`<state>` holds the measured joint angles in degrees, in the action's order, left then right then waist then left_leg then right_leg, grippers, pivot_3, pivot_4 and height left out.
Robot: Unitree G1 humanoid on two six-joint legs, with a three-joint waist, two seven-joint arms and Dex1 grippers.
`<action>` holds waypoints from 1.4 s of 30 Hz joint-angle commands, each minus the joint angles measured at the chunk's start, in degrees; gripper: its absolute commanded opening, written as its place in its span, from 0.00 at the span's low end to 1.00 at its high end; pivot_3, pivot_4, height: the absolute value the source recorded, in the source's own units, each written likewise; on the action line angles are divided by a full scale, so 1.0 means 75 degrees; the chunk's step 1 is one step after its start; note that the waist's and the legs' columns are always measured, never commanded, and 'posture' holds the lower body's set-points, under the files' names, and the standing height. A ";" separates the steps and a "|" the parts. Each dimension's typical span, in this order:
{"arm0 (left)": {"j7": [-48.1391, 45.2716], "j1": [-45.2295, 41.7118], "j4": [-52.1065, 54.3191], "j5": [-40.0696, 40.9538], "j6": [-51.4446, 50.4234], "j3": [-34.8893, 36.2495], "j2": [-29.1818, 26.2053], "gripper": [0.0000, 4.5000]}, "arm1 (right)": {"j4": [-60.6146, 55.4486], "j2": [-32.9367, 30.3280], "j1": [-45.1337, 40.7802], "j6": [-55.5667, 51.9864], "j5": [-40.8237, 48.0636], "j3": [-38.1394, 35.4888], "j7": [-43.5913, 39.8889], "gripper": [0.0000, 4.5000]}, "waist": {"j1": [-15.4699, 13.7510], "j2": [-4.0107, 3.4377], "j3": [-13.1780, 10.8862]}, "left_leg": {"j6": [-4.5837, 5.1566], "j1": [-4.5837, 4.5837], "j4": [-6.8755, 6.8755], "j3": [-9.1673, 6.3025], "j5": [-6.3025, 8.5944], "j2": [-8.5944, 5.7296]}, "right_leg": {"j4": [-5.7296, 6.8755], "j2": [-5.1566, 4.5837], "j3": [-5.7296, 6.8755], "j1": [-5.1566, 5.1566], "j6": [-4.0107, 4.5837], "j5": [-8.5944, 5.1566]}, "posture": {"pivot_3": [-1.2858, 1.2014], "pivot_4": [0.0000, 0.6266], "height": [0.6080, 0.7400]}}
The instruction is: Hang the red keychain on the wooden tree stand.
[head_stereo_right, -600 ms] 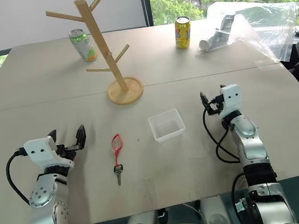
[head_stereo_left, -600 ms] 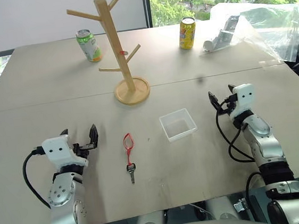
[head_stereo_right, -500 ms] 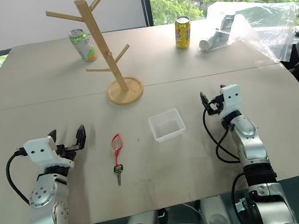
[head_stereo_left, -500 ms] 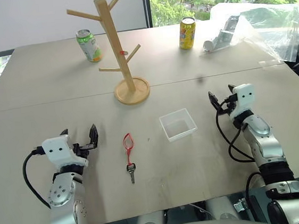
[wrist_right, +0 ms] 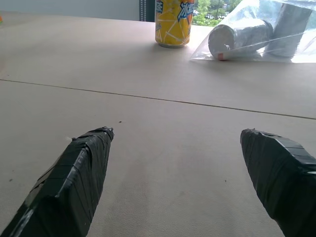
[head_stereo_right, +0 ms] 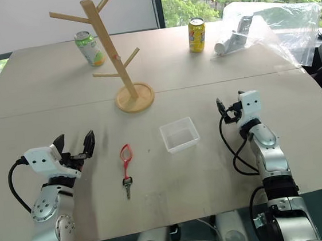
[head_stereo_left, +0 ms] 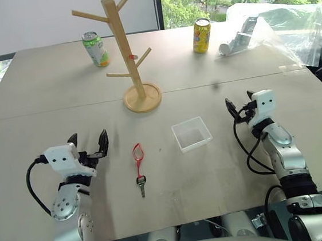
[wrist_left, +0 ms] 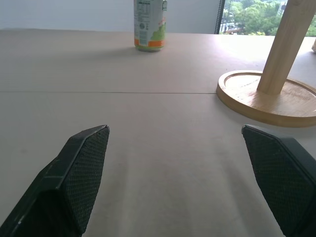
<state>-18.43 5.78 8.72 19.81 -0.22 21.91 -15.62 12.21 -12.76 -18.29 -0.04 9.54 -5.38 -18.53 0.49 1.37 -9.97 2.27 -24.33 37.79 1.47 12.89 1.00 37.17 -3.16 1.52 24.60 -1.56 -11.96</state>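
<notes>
The red keychain (head_stereo_left: 138, 155) lies flat on the table, a thin red loop with a small dark key (head_stereo_left: 141, 183) at its near end. My left gripper (head_stereo_left: 88, 143) hovers just left of it, open and empty. The wooden tree stand (head_stereo_left: 130, 53) rises upright on its round base (head_stereo_left: 142, 97) at mid-table, beyond the keychain. Its base and pole also show in the left wrist view (wrist_left: 269, 98). My right gripper (head_stereo_left: 239, 103) stays open and empty at the right side of the table, well away from the keychain.
A clear plastic tray (head_stereo_left: 192, 134) sits between the keychain and my right arm. A green can (head_stereo_left: 95, 48) and a yellow can (head_stereo_left: 201, 35) stand at the far side. A clear plastic bag (head_stereo_left: 272, 25) with pale objects inside lies at the far right.
My left gripper has shifted slightly forward and to the right, nearer the keychain. The right arm and the objects have not moved.
</notes>
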 commanded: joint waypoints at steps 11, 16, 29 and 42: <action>-0.0574 0.0094 0.0311 0.0350 0.0330 -0.0044 -0.0081 1.00 | -0.0235 -0.0051 -0.0115 -0.0003 0.0107 -0.0128 -0.0003 0.98 | -0.0001 0.0000 0.0000 | 0.0000 0.0000 0.0000 0.0001 0.0000 0.0000 | 0.0000 0.0000 0.0000 0.0000 0.0000 0.0000 | 0.52 0.24 1.00; -0.1972 0.0655 0.0674 0.0599 0.0833 -0.0537 -0.0342 1.00 | -0.0698 -0.0354 -0.0327 -0.1270 0.0260 -0.0143 -0.0066 0.98 | 0.0006 -0.0001 -0.0001 | 0.0000 0.0001 0.0000 0.0003 0.0000 0.0001 | 0.0000 0.0000 -0.0002 0.0000 0.0001 -0.0001 | 0.52 0.24 1.00; -0.4973 0.2369 0.1164 0.0437 0.2415 -0.2137 -0.1411 1.00 | -0.3867 -0.1840 -0.2795 -0.8602 0.2100 0.0403 -0.0480 0.98 | 0.0019 -0.0010 -0.0003 | 0.0002 0.0021 -0.0015 0.0043 0.0002 0.0025 | -0.0001 0.0002 -0.0030 0.0009 0.0036 -0.0022 | 0.52 0.24 1.00; -0.5215 0.2632 0.0749 0.0176 0.3621 -0.2886 -0.1231 1.00 | -0.4634 -0.2105 -0.3687 -1.2329 0.3377 0.0892 -0.0166 0.98 | 0.0030 -0.0010 -0.0002 | 0.0014 0.0006 -0.0017 0.0048 0.0009 0.0018 | -0.0019 -0.0051 -0.0012 0.0015 0.0035 -0.0022 | 0.52 0.24 1.00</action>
<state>-57.53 25.01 14.37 21.35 25.00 1.19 -25.15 -20.51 -28.18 -45.82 -92.13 33.52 1.17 -20.29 0.72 1.30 -9.99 2.37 -24.28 37.67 1.84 12.96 1.13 37.03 -3.43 1.43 24.71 -1.31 -12.13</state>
